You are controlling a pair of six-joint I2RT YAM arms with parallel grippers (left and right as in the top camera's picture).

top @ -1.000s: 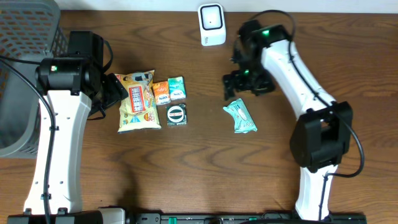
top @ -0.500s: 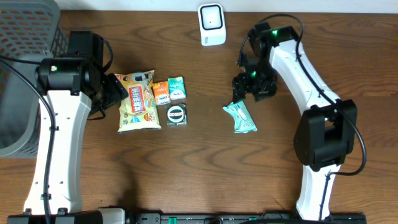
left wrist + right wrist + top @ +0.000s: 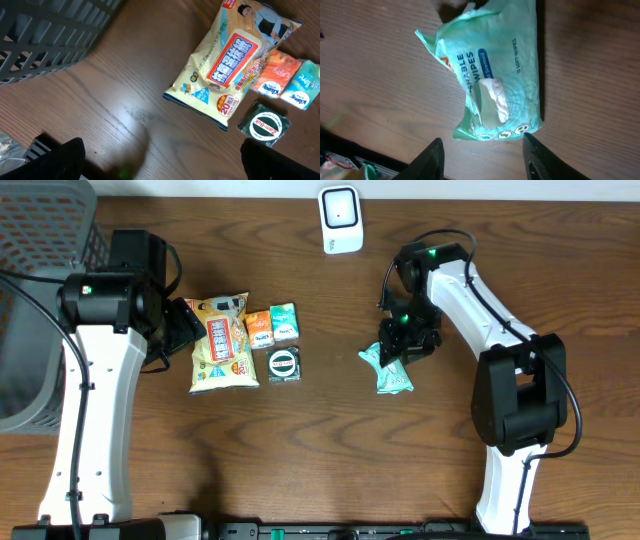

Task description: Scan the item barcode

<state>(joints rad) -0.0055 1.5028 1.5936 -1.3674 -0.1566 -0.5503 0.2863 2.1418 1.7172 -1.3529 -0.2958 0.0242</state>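
A mint-green wipes pack lies flat on the wooden table at centre right. My right gripper hangs over the pack's far end. Its two black fingers stand apart, one on each side of the pack's short edge and touching neither side. A white barcode scanner stands at the table's far edge. At the left, my left gripper is wide open over bare wood beside a yellow snack bag.
Next to the snack bag lie an orange tissue pack, a teal tissue pack and a black square packet. A grey plastic basket stands at the far left.
My right gripper has moved from just above the wipes pack's far end down onto it, and its fingers have narrowed. The left arm has not moved.
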